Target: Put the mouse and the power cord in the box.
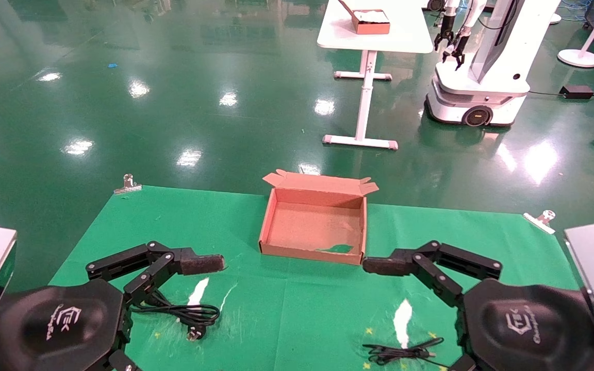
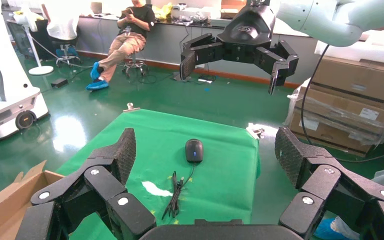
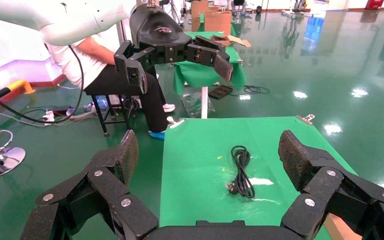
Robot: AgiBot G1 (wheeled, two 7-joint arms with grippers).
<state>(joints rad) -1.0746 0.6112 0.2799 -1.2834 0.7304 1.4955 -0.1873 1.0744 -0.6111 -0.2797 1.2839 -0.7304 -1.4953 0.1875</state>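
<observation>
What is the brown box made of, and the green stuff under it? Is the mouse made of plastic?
The box looks like cardboard: matte brown, thin folded walls and flaps. The green table cover seems a soft cloth or thin sheet, since it shows creases and is held by clips at the corners; which one is unclear. The mouse looks like smooth black plastic with a slight shine.

I have the box (image 1: 313,226) at the far middle of the bench (image 1: 286,309), nothing in it. Nearer me than the box and off to its left lies the power cord (image 1: 183,312). The mouse (image 2: 194,150) lies nearer than the box to its right, its cable (image 1: 400,353) bundled just beside it.
</observation>
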